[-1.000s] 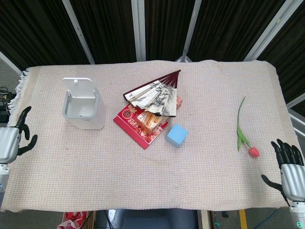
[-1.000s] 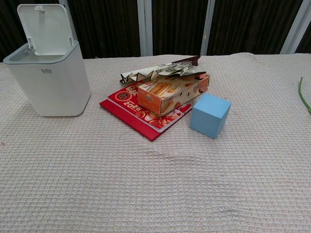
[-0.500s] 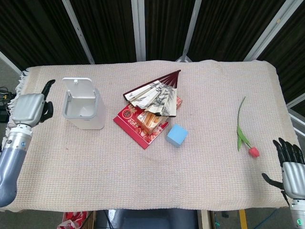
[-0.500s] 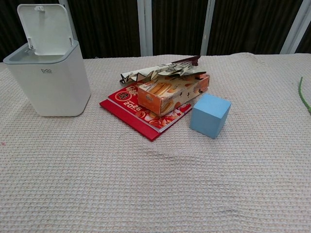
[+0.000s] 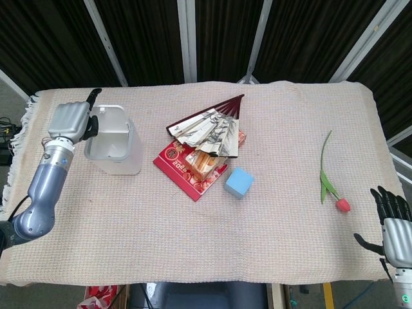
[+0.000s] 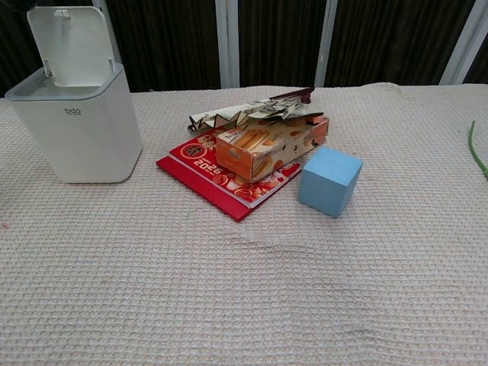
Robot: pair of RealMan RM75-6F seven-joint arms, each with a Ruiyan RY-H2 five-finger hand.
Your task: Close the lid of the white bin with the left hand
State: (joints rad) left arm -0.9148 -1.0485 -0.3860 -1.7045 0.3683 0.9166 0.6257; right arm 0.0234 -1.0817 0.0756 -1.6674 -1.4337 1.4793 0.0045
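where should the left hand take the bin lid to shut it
At the lid's free top edge, coming from behind and above. It stands upright, hinged at the back rim of the white bin and opening toward the front, so pushing that edge forward and down likely folds it shut. The left hand is beside it.

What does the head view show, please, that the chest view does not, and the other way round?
Only the head view shows the left hand beside the raised lid, the right hand at the table's near right corner, and the tulip's red bloom. Only the chest view shows the lettering on the front of the white bin and the orange box's printed side. Both show the bin with its lid up, the folding fan, the red booklet and the blue cube.
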